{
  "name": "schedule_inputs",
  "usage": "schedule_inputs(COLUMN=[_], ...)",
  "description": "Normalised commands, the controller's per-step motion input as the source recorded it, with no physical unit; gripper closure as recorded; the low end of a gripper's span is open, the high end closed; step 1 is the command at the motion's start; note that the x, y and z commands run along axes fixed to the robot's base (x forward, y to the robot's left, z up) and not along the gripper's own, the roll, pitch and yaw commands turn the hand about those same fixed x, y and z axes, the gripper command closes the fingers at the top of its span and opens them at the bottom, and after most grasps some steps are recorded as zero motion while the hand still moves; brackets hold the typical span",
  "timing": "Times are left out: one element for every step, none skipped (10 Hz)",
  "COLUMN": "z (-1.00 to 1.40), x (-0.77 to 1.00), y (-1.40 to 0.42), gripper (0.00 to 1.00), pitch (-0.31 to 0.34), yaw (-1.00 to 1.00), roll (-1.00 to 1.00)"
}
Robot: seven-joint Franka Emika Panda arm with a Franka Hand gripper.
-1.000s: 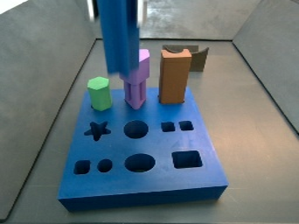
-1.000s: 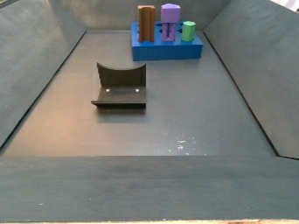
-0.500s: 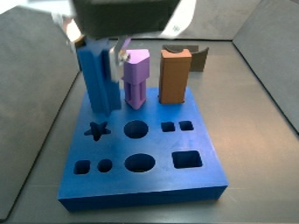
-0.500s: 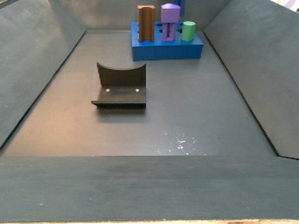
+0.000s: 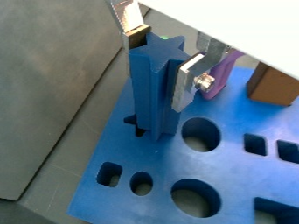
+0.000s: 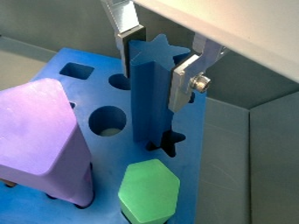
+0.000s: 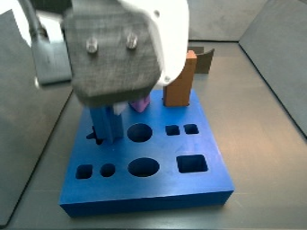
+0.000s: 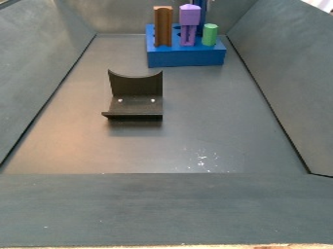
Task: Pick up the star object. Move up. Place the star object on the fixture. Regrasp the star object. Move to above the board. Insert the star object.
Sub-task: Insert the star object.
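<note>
Insertion is the step in hand. In both wrist views I see the gripper (image 5: 163, 54) clamped on the star peg (image 5: 156, 92), its silver fingers (image 6: 187, 79) pressing the upper part from opposite sides. The peg stands upright, its lower end just beside the star hole (image 6: 167, 144) in the board (image 5: 222, 188); it has not yet entered. The green peg (image 6: 149, 190) and the purple peg (image 6: 47, 140) stand in the board just beside that hole. In a side view the gripper body hides most of the peg, and the orange peg (image 7: 182, 85) shows behind it. The fixture (image 8: 132, 97) sits bare on the floor, well apart from the board. I judge that the next move calls for a shift over the hole and a straight descent with the star points aligned to the cut-out, then release.
</note>
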Motion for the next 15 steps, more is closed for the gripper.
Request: schedule_inputs(z=[0.0,0.0,0.02,0.0,0.0,0.0,-0.02,-0.17,-0.24,-0.32,-0.4,-0.46,-0.59,-0.82,-1.0], x=[0.0,-0.02,-0.05,-0.17,-0.27,-0.36,-0.28,-0.09,0.0,0.2,0.23,0.18,0.18,0.13,0.08], y=[0.0,0.0,0.0,0.01,0.0,0.0,0.0,0.0,0.0,-0.01,-0.01,-0.04,-0.07,-0.07,-0.09], gripper=[1.0,1.0,1.0,1.0,1.0,1.0,1.0,1.0,1.0,1.0,1.0,1.0,1.0,1.0,1.0], pitch=[0.04,0.029,0.026,0.0,0.0,0.0,0.0,0.0,0.02,0.083,0.099,0.084,0.107,0.049,0.0], yaw=[0.0,0.0,0.03,0.14,0.14,0.11,0.1,0.01,0.0,-0.09,-0.16,-0.2,-0.26,-0.24,-0.25], roll=[0.0,0.0,0.06,0.11,0.12,0.11,0.07,0.03,0.0,0.0,-0.01,-0.02,0.0,-0.05,-0.01])
